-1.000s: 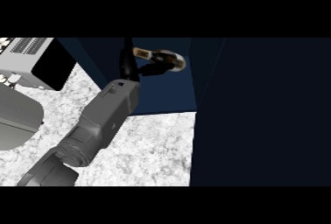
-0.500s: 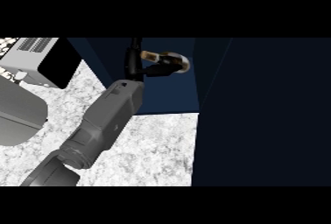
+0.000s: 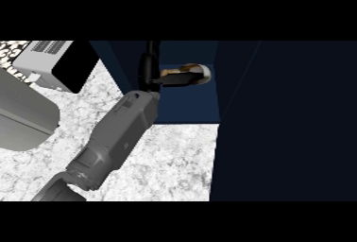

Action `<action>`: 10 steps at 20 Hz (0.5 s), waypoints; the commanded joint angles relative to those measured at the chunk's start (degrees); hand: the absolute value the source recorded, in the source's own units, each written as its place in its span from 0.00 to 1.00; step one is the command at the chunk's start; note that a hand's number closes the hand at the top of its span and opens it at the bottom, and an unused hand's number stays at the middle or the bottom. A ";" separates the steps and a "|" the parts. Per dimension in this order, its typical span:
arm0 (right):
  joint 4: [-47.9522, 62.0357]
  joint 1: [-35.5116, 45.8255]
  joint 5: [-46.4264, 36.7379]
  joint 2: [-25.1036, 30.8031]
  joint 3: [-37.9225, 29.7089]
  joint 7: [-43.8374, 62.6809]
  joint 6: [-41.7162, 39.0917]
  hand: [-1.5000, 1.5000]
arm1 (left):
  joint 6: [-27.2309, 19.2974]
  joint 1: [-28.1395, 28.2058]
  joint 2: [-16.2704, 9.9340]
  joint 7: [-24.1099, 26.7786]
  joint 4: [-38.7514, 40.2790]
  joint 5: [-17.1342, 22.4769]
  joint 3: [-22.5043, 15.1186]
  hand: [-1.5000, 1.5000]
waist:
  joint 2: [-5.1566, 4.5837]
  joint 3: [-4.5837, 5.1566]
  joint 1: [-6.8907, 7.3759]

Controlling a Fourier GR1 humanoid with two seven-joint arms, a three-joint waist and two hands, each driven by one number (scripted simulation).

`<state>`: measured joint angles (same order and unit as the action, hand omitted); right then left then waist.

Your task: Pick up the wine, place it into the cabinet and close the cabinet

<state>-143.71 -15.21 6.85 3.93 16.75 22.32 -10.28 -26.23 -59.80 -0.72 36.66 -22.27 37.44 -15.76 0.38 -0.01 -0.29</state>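
Black left hand [image 3: 152, 66] is open beside the wine [image 3: 187, 74] lying sideways, pointing left.

Speckled counter [image 3: 174, 156] evenly and brightly lit, cabinet [image 3: 286, 118] interior sunk in deep navy shadow, detail there lost, no glare seen, edges undistorted.

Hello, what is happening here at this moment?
One grey forearm reaches from the lower left over the speckled counter into the dark blue cabinet. Its black hand is open beside the wine, which lies on its side inside the opening. The other hand is not in view.
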 commanded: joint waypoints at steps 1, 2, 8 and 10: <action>-11.99 -4.53 4.56 2.23 -1.70 4.73 -0.03 0.00 | 0.32 4.14 -1.41 -1.13 -7.24 -0.51 -0.48 0.00 | 0.36 -0.01 0.63; -10.82 -6.47 4.57 1.82 -1.36 1.87 -0.72 0.00 | 1.61 6.01 -3.26 -1.16 -9.12 -0.99 -1.11 0.00 | 0.47 -0.04 0.73; -12.42 -3.05 2.34 1.66 0.22 5.97 1.72 0.00 | -1.44 14.04 -2.27 -5.81 -22.20 -2.76 -5.08 0.00 | 0.38 0.02 1.02; -11.66 -2.90 4.54 2.89 -3.30 4.69 0.85 0.00 | -1.26 18.68 -1.90 -6.63 -27.87 -2.92 -7.23 0.00 | 0.68 -0.02 1.73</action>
<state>-143.97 -16.18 6.40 4.90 16.14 22.08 -9.69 -26.80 -47.59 -2.46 31.53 -41.76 35.40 -20.29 0.84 -0.02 0.81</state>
